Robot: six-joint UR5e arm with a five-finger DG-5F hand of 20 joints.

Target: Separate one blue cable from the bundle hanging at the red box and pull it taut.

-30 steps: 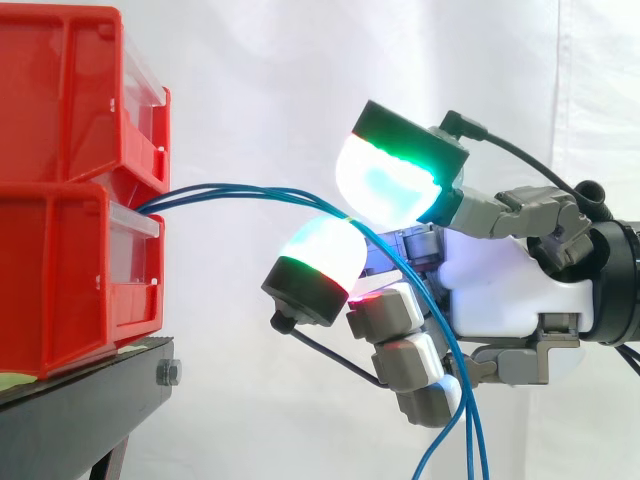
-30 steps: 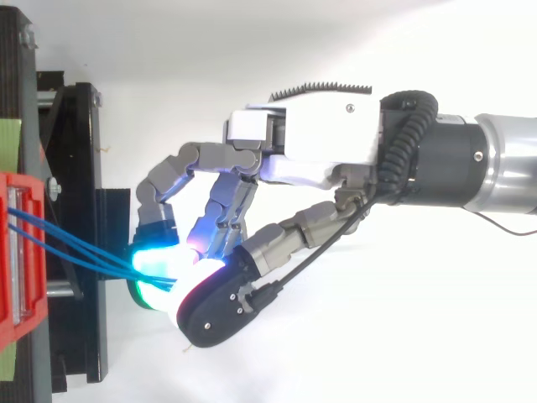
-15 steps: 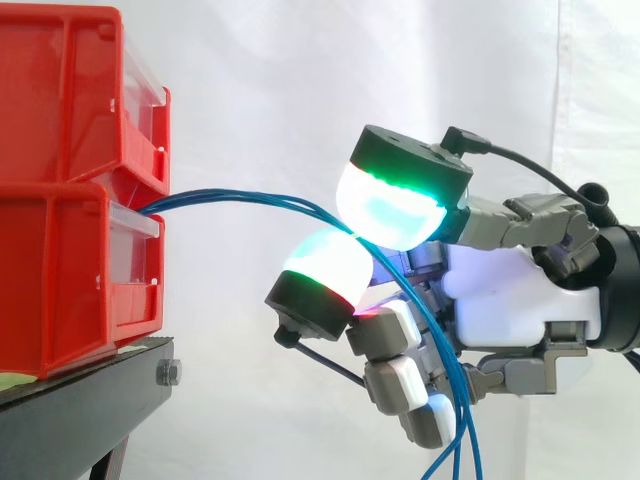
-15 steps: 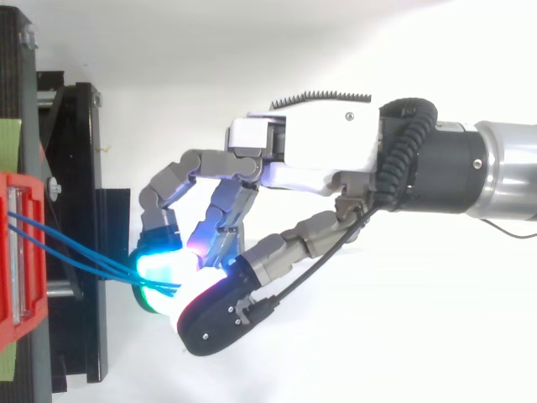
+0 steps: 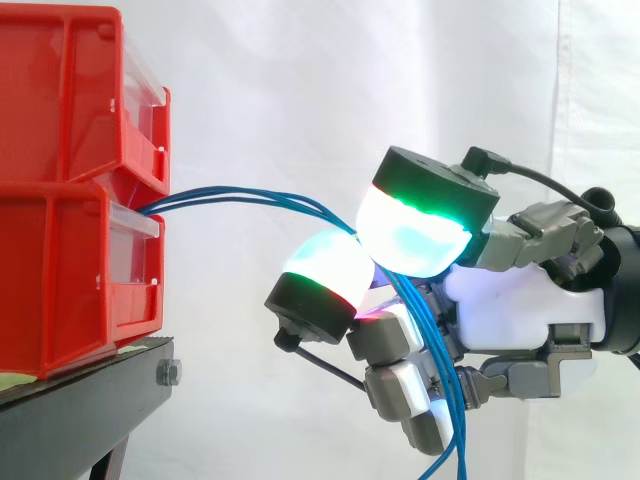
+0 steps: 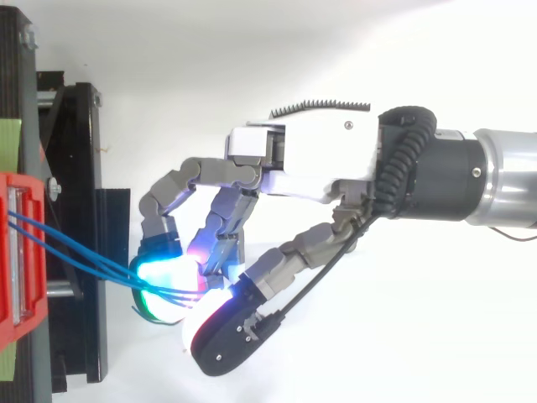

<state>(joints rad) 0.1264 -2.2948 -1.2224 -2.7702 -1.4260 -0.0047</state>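
— What sort of place is it?

— A robotics lab, arranged as a test bench. A plain white curtain closes off the whole background, as in a recording cell.

— What else points that way?

— Stacked red bins sit on a bare black stand with an exposed bolt. Blue cables run out from the bins' front. An industrial arm carries a fingered hand with glowing pads. That is research equipment, not household or shop gear.

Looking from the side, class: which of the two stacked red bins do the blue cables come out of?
The lower red bin: the blue cables leave over its clear front lip, beneath the upper red bin, toward the hand.
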